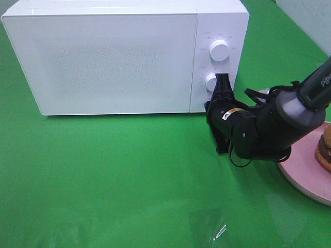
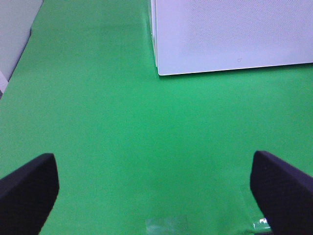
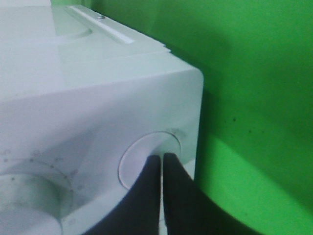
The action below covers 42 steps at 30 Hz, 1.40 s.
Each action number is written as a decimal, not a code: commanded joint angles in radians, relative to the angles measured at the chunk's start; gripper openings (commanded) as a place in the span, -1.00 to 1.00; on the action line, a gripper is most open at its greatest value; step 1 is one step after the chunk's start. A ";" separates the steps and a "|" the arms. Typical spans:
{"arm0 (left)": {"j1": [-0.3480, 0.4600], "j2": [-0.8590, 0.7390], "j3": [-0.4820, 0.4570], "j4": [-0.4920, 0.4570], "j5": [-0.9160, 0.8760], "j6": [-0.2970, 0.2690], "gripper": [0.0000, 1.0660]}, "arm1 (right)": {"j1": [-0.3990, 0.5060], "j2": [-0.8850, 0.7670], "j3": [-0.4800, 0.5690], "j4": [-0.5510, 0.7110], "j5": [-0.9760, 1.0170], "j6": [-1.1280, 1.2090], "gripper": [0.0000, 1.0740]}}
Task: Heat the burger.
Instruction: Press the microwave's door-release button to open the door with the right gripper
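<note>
The burger (image 1: 325, 149) sits on the pink plate (image 1: 304, 178) at the far right edge of the tabletop (image 1: 129, 170), only partly in the high view and well apart from the closed door of the white microwave (image 1: 114, 57). Nothing of mine touches it. My right end effector (image 3: 161, 159) has its fingers pressed together with nothing between them, and the joined tips rest on the lower of the two knobs on the control panel, near the oven's corner. From the high view the lower knob (image 1: 211, 80) is partly covered by my wrist, so I take this to be the door release, though I cannot read any marking to confirm it. My left end effector (image 2: 154, 176) is spread wide and hangs over bare green tabletop beside the microwave's front left corner, holding nothing. I judge the step in hand to be opening the door, which puts the task near its start, since the burger has not yet gone in. The next move calls for a firm, straight push on the knob. Then I must pull my right arm back, clear of the door's swing and of the plate just behind it.
</note>
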 commanded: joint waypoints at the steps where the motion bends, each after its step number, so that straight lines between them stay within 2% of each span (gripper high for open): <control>1: -0.007 -0.016 0.002 -0.004 0.003 -0.001 0.87 | -0.002 0.005 -0.012 0.026 -0.018 -0.009 -1.00; 7: -0.007 -0.016 0.002 -0.004 0.003 -0.001 0.87 | -0.002 0.005 -0.012 0.062 -0.111 -0.050 -1.00; 17: -0.007 -0.016 0.002 -0.004 0.003 -0.001 0.87 | -0.002 0.006 -0.049 0.079 -0.119 -0.064 -1.00; 29: -0.007 -0.016 0.002 -0.004 0.003 -0.001 0.87 | -0.002 0.042 -0.105 0.090 -0.318 -0.146 -1.00; 42: -0.007 -0.016 0.002 -0.004 0.003 -0.001 0.87 | -0.002 0.075 -0.136 0.094 -0.324 -0.145 -1.00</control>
